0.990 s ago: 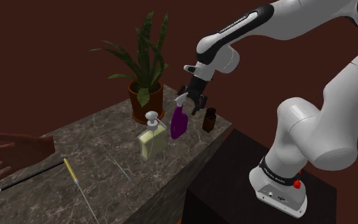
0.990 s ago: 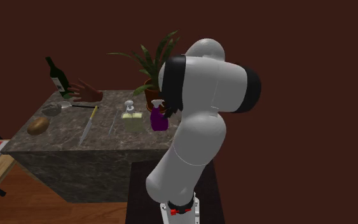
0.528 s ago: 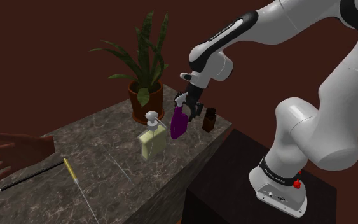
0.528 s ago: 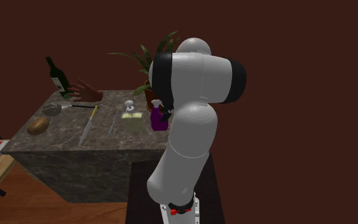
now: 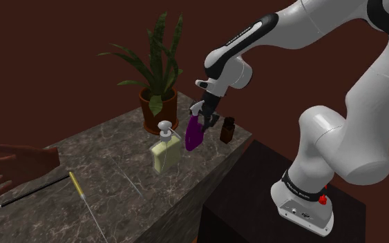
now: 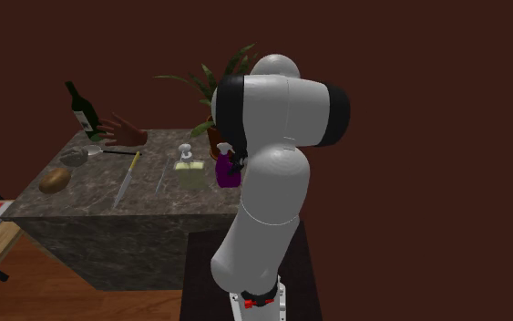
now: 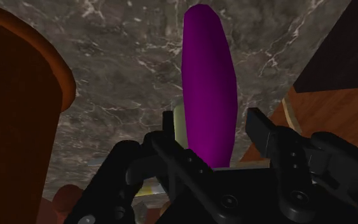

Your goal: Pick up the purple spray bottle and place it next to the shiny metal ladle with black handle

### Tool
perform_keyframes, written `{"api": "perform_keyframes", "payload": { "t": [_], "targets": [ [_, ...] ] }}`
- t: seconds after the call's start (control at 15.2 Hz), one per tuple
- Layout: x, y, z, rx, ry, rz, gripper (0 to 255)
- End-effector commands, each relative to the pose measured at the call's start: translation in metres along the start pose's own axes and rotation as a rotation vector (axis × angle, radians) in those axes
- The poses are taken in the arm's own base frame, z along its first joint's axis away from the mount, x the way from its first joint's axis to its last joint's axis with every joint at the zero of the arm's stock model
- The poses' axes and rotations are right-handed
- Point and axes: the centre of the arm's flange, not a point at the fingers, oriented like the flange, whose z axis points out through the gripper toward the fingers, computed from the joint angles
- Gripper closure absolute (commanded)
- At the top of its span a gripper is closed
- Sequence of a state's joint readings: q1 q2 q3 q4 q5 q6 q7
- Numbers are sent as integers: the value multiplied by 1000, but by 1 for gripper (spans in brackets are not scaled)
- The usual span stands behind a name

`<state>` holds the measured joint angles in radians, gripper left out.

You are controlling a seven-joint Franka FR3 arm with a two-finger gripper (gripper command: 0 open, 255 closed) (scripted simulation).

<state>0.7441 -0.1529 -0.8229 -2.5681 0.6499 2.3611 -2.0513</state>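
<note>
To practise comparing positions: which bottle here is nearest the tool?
The purple spray bottle: the tool straddles its top; the pump bottle, brown bottle and wine bottle stand clear.

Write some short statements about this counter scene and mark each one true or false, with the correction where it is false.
1. In the shoulder view, the purple spray bottle stands between the pale yellow pump bottle and the small brown bottle. True.
2. The black pincer is shut on the pump bottle. False: it is at the purple spray bottle, with its fingers apart on either side.
3. The shiny metal ladle with a black handle lies against the purple spray bottle. False: it lies at the other end of the grey marble counter, by the model hand.
4. A green plant in a brown pot stands on the counter. True.
</note>
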Motion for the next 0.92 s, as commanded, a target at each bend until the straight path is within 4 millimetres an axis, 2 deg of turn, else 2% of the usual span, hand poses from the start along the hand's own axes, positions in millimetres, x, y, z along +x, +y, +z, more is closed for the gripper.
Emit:
{"api": "perform_keyframes", "payload": {
  "t": [0.0, 0.53, 0.86],
  "targets": [
    [0, 0, 0, 0, 0, 0, 255],
    [0, 0, 0, 0, 0, 0, 255],
    [14, 0, -22, 0, 0, 0, 255]
  ]
}}
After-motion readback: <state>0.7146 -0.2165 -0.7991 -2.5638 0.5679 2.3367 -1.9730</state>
